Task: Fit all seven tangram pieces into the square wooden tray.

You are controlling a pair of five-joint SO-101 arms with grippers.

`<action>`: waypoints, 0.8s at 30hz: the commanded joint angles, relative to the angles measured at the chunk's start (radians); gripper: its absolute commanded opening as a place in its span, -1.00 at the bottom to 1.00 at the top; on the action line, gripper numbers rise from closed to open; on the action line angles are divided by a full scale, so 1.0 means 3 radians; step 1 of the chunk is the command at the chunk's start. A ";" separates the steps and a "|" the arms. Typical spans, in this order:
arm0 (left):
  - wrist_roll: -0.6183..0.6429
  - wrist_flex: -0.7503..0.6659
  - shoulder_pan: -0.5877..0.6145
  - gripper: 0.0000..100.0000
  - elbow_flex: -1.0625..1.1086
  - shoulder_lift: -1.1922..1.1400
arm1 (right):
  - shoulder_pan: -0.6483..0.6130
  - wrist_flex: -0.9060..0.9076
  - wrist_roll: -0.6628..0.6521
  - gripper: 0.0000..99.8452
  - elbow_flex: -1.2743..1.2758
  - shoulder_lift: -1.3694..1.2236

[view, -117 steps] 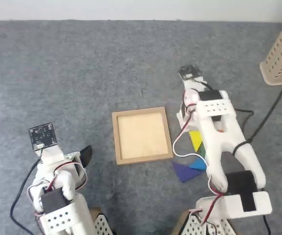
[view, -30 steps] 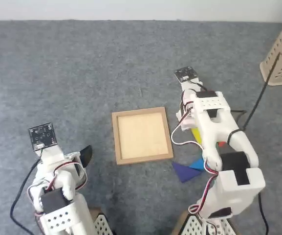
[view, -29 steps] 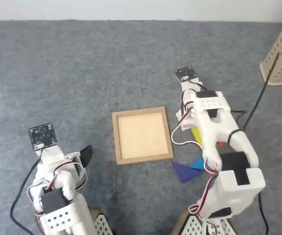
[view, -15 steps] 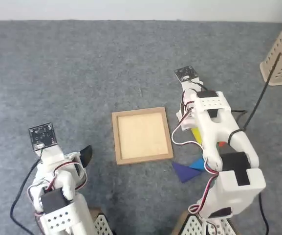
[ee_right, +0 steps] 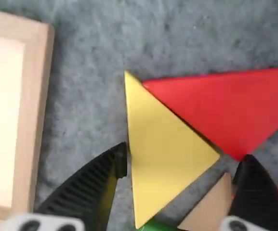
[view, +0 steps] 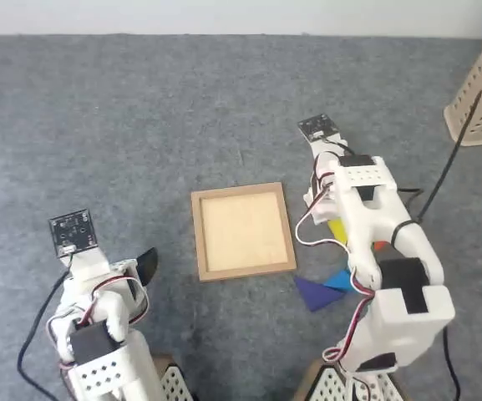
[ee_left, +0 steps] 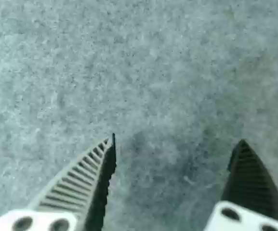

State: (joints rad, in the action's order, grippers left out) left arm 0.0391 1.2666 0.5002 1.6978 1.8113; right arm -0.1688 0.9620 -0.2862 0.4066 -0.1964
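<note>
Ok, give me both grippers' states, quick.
Left gripper: open, empty, over the grey carpet.
Right gripper: open, straddling the yellow triangle, not closed on it.

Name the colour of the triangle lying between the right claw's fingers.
Yellow. The triangle shows best in the right wrist view.

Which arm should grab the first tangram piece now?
Right. The right tool is open with the yellow triangle between its tips, beside the empty tray. The left tool is open over bare carpet on the tray's other side.
</note>
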 commanded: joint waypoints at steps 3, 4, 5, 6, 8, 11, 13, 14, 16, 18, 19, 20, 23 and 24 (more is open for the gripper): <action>-0.0005 -0.0005 -0.0005 -0.29 -0.0043 0.0041 | -0.0115 0.0054 -0.0061 -0.30 -0.0266 -0.0289; -0.0005 -0.0005 -0.0005 -0.29 -0.0043 0.0041 | -0.0136 0.0125 -0.0051 -0.33 -0.0276 -0.0294; -0.0005 -0.0005 -0.0005 -0.29 -0.0043 0.0041 | -0.0156 0.0171 -0.0036 -0.36 -0.0276 -0.0284; -0.0005 -0.0005 -0.0005 -0.29 -0.0043 0.0041 | -0.0171 0.0192 -0.0031 -0.41 -0.0256 -0.0274; -0.0005 -0.0005 -0.0005 -0.29 -0.0043 0.0041 | -0.0253 0.0212 0.0005 -0.48 -0.0194 -0.0263; -0.0005 -0.0005 -0.0005 -0.29 -0.0043 0.0041 | -0.0330 0.0361 0.0189 -0.52 -0.0107 -0.0192; -0.0005 -0.0005 -0.0005 -0.29 -0.0043 0.0041 | -0.0361 0.0391 0.0230 -0.52 0.0000 -0.0084; -0.0005 -0.0005 -0.0005 -0.29 -0.0043 0.0041 | -0.0371 0.0386 0.0245 -0.52 0.0051 -0.0008; -0.0005 -0.0005 -0.0005 -0.29 -0.0043 0.0041 | -0.0381 0.0355 0.0332 -0.52 0.0159 0.0151; -0.0005 -0.0005 -0.0005 -0.29 -0.0043 0.0041 | -0.0386 0.0309 0.0389 -0.52 0.0281 0.0330; -0.0005 -0.0005 -0.0005 -0.29 -0.0043 0.0041 | -0.0401 0.0289 0.0389 -0.52 0.0338 0.0412; -0.0005 -0.0005 -0.0005 -0.29 -0.0043 0.0041 | -0.0417 0.0269 0.0389 -0.52 0.0378 0.0468; -0.0005 -0.0005 -0.0005 -0.29 -0.0043 0.0041 | -0.0432 0.0197 0.0368 -0.52 0.0425 0.0550; -0.0005 -0.0005 -0.0005 -0.29 -0.0043 0.0041 | -0.0427 0.0192 0.0358 -0.52 0.0414 0.0545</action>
State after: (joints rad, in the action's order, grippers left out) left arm 0.0391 1.2666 0.5002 1.6978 1.8113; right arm -0.2869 1.0449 -0.1834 0.5355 -0.1089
